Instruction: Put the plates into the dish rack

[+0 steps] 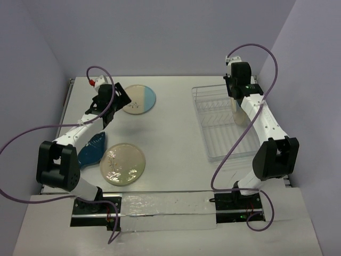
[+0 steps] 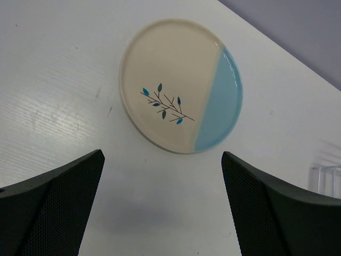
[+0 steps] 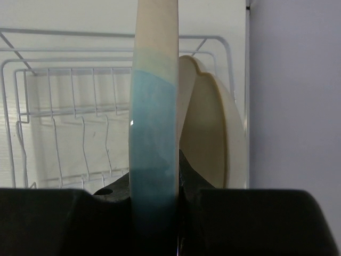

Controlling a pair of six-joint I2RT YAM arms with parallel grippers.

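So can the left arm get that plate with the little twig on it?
Probably yes. The left gripper hangs open just short of the sprig plate, which lies flat on the table with nothing between them. Lifting a flat plate by its rim could be fiddly, though.

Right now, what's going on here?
The right pincer grips a cream-and-blue plate on edge at the dish rack, where one cream plate already stands. The left pincer is open, hovering near a sprig plate lying flat on the table. A green floral plate and a dark blue plate also wait on the table.
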